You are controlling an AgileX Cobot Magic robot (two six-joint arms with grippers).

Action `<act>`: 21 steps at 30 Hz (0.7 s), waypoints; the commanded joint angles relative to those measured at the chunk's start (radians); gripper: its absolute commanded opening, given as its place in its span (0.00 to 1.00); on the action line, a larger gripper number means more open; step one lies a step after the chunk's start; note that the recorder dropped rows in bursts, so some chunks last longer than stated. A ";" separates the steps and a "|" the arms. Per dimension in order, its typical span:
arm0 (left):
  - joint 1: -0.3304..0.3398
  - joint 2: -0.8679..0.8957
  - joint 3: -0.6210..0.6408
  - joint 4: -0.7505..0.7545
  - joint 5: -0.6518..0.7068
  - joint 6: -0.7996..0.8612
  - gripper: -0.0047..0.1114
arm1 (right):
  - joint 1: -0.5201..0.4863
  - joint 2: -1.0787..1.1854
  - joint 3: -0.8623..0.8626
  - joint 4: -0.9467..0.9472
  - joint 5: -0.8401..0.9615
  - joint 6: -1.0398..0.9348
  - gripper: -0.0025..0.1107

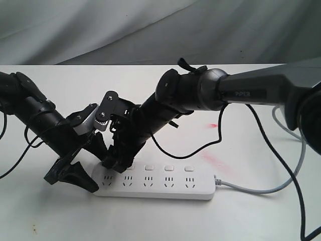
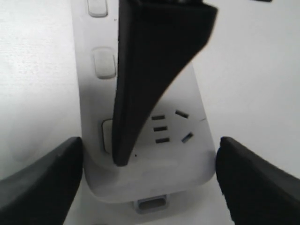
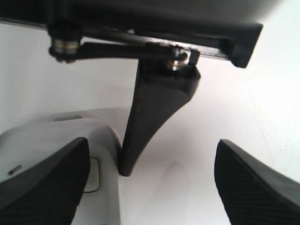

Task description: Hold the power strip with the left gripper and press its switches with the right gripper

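Note:
The white power strip lies flat near the table's front edge, its grey cord leaving to the right. My left gripper is shut on the strip's left end; in the left wrist view its two fingers press the sides of the strip. My right gripper reaches across from the right and stands open. One of its fingers rests its tip on the first switch. The other switches are uncovered. In the right wrist view the right gripper is spread wide over the strip's end.
A red smear marks the white table behind the strip's right end. Black cables hang from the right arm and loop over the table at the right. A grey cloth backdrop stands behind the table.

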 commanded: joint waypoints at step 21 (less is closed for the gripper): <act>-0.005 0.008 0.007 0.025 -0.087 0.009 0.56 | -0.093 -0.105 0.125 0.103 0.048 -0.158 0.63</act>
